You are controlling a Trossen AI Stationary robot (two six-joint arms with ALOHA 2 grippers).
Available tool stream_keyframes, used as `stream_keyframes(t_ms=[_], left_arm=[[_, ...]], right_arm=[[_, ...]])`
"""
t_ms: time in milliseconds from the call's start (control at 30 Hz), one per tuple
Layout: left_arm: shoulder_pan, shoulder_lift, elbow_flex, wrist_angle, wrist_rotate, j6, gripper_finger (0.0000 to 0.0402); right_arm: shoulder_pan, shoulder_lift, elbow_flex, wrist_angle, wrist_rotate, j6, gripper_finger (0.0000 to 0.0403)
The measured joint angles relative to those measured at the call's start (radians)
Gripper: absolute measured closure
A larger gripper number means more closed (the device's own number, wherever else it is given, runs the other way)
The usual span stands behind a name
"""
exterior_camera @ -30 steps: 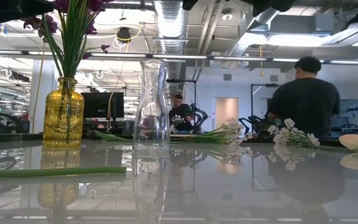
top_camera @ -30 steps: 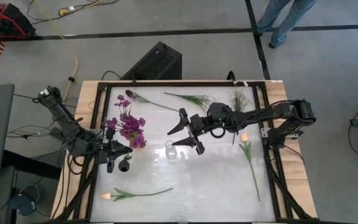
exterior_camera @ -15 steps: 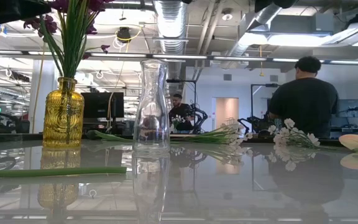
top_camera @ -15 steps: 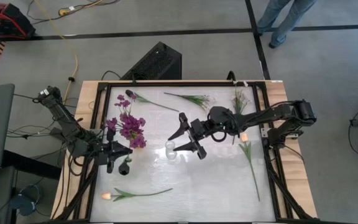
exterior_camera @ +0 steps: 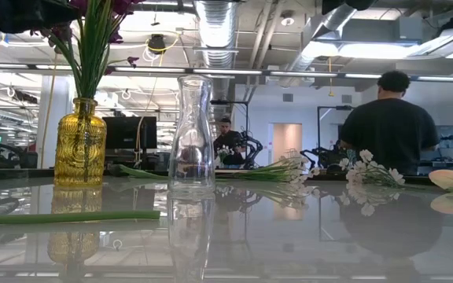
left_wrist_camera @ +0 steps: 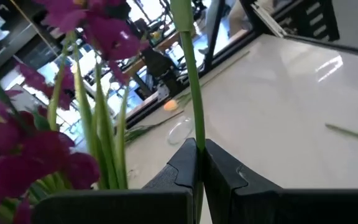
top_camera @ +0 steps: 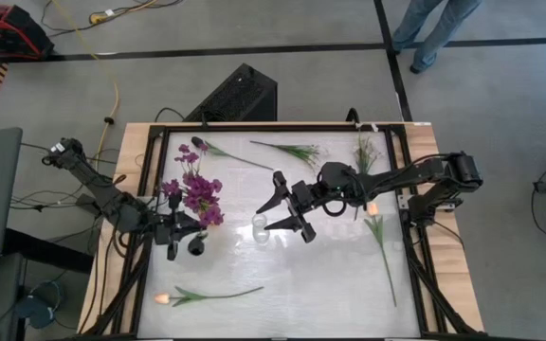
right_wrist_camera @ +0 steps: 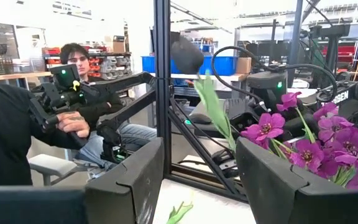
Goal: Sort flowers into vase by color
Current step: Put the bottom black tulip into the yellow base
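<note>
My left gripper (top_camera: 180,233) is shut on a dark purple bud flower (top_camera: 197,247) just near-side of the yellow vase (exterior_camera: 79,143), which stands upright with purple blossoms (top_camera: 200,197) in it. My right gripper (top_camera: 282,213) hangs open above the table, right beside the clear glass vase (top_camera: 261,227), touching nothing. Loose flowers lie flat on the table: a dark bud stem (top_camera: 218,152), a green sprig (top_camera: 292,150), a white sprig (top_camera: 363,152) and two orange tulips (top_camera: 379,235) (top_camera: 207,296). My left gripper pinches the dark bud flower's green stem (left_wrist_camera: 196,134) between its two fingers, which lie across it and come level from the table's left. The stem rises roughly upright past the fingers to the bud (right_wrist_camera: 186,55). Its lower end is hidden behind the gripper.
The glass vase (exterior_camera: 192,135) stands in the table's middle, close to the yellow vase. A black frame rails the table's edges (top_camera: 408,204). People sit and stand in the room beyond the table. A black box (top_camera: 235,95) sits past the far edge.
My left gripper has shifted slightly to the right, toward the yellow vase, carrying the dark bud with it, and its arm's elbow has swung outward to the left. My right gripper has moved a little toward the near edge, closer to the glass vase, then held still.
</note>
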Motion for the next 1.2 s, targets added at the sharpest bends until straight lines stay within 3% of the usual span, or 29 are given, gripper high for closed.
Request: stream_keyframes(t_ms=[233,467,800,1200], left_arm=[[-0.002,-0.076,0.0,-0.005,-0.089,-0.072,0.0401],[-0.002,-0.145,0.0,-0.122,-0.132,-0.166,0.0401],[-0.002,-0.147,0.0,0.011,-0.111,-0.063,0.0401],[-0.002,-0.146,0.0,-0.042,-0.076,-0.172,0.0401]], right_arm=[[0.005,0.0,0.0,-0.001,0.0,0.0,0.0178],[0.004,0.0,0.0,-0.004,0.0,-0.001,0.0178],[0.004,0.0,0.0,-0.004,0.0,-0.008,0.0178],[0.005,0.0,0.0,-0.006,0.0,-0.011,0.0178]])
